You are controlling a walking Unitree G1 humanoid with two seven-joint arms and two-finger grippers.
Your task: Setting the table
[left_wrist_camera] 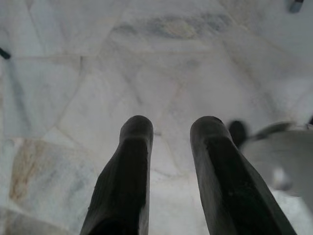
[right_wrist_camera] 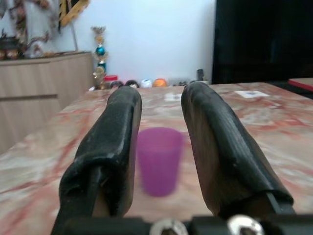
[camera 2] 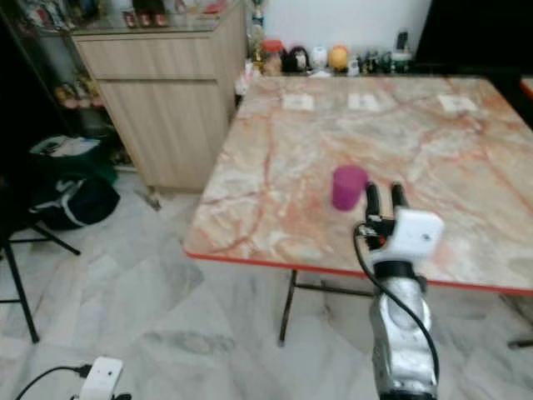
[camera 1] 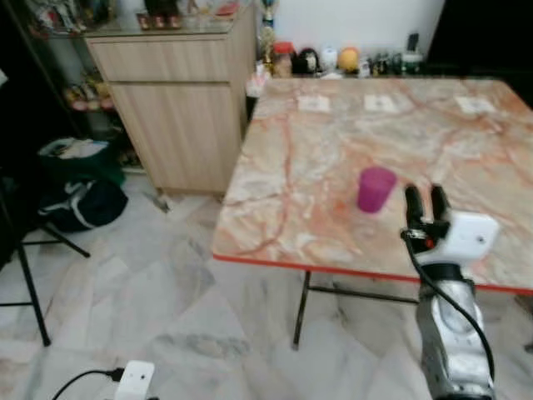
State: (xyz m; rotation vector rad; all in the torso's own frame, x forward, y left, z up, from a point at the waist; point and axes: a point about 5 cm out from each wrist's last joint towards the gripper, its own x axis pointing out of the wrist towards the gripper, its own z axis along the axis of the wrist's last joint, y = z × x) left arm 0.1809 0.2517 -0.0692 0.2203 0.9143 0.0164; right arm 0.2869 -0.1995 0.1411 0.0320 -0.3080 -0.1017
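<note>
Two right gripper [camera 1: 425, 197] fingers parted, empty, near purple cup [right_wrist_camera: 159, 160]; left gripper [left_wrist_camera: 171, 128] parted over floor [left_wrist_camera: 88, 78].

Cup [camera 1: 376, 189]: one, purple, apparently translucent plastic, tapering toward the base. Upright, mouth open upward; contents cannot be made out. Stands on the marble-patterned table [camera 1: 316, 158] with red-orange veining, toward the near edge, left of centre. Three small white cards [camera 1: 381, 103], possibly coasters, lie flat in a row along the far side.
</note>
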